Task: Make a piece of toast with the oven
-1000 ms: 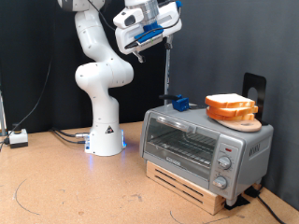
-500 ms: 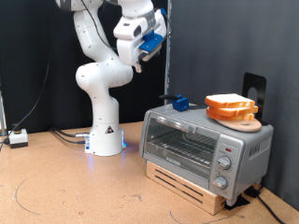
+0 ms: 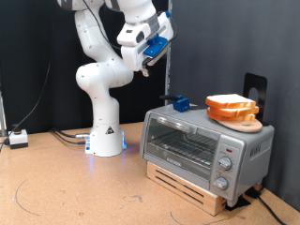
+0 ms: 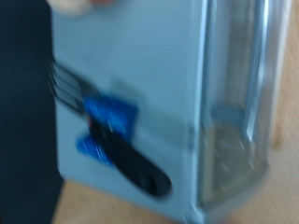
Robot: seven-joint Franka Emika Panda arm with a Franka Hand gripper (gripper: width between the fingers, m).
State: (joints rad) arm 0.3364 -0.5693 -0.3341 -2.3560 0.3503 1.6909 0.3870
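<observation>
**Oven shut, bread on its roof, claw high above**

Oven (image 3: 206, 150) sits on a wooden base on the tabletop (image 3: 66, 187) at the exterior view's right, its glass door closed and the wire rack behind it bare. The white arm (image 3: 98, 84) rises from its base at the exterior view's middle left and bends over towards the oven, carrying the claw (image 3: 147, 64) well above and apart from the oven's roof, touching nothing. The claw is spread open; nothing shows between its fingers.

On the roof's right end lies the bread (image 3: 232, 105), pale faces with orange-brown crust, on a small board; it is a stack of slices, not a single one. A black-handled fork (image 3: 178, 102) lies on the roof's left part; in the blurred wrist view the fork (image 4: 103, 126) shows on the grey top, with the door handle (image 4: 254, 65) at the edge.

Judging from this, nothing is loaded yet. Doing the approach well means descending slowly, keeping clear of the fork and lining up squarely before any contact
</observation>
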